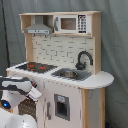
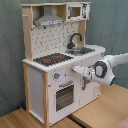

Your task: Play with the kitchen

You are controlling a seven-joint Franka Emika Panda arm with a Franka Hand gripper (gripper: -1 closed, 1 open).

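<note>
Reaching level, pincer (image 2: 76, 69) against kitchen (image 2: 50, 75) front

Kitchen (image 1: 75, 95): white and light wood. Hob (image 1: 35, 66) with red rings is set left of the sink (image 1: 71, 75); black faucet (image 1: 83, 59) behind it. Hood (image 1: 38, 29) and microwave (image 1: 73, 23) are mounted above. Arm (image 1: 17, 86) is seen at lower left, its gripper (image 1: 35, 93) against the front panel.
</note>
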